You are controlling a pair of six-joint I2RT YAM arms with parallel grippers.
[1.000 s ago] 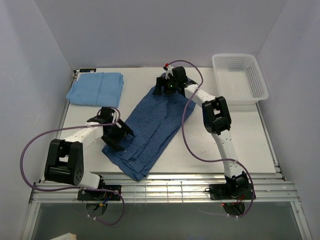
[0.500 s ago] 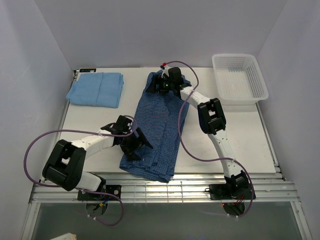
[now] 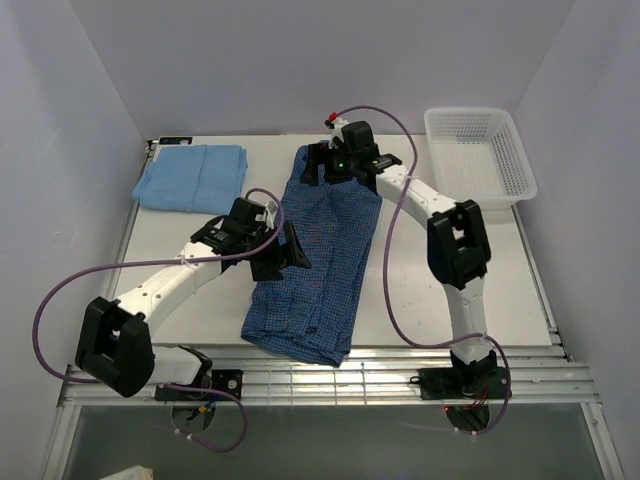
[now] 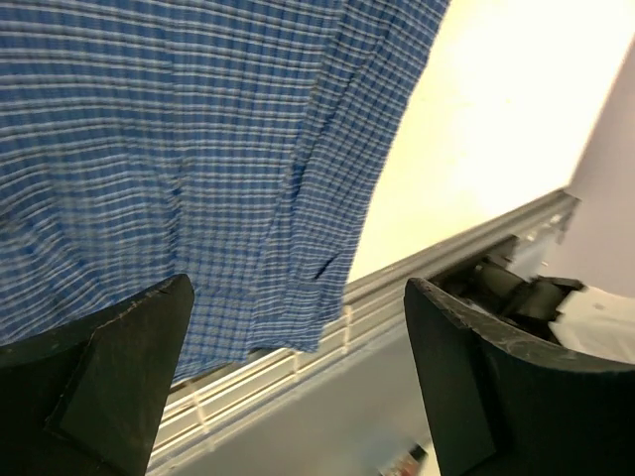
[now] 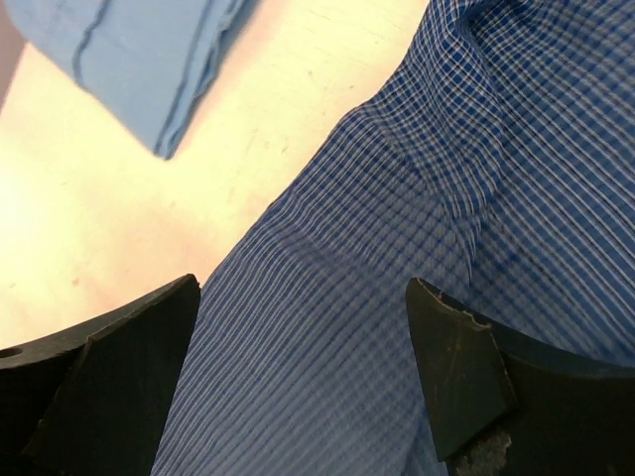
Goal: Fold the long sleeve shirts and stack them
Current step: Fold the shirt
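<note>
The dark blue checked shirt [image 3: 325, 250] lies folded lengthwise down the middle of the table, its hem at the near edge. My left gripper [image 3: 288, 256] is open and empty above the shirt's left edge; the left wrist view shows the hem [image 4: 258, 317] between its spread fingers [image 4: 298, 288]. My right gripper [image 3: 322, 168] is open over the shirt's far end, with checked cloth [image 5: 327, 377] below its jaws [image 5: 303, 286]. The plain light blue shirt [image 3: 192, 178] lies folded at the far left and also shows in the right wrist view [image 5: 149, 50].
A white mesh basket [image 3: 480, 155] stands at the far right corner. Metal rails [image 3: 400, 365] run along the table's near edge; they also show in the left wrist view [image 4: 417, 278]. White walls close in the table on three sides.
The checked shirt has swung from a slant to lie nearly straight, hem at the near edge. My left gripper moved up to the shirt's left edge. The right gripper stayed at the far end.
</note>
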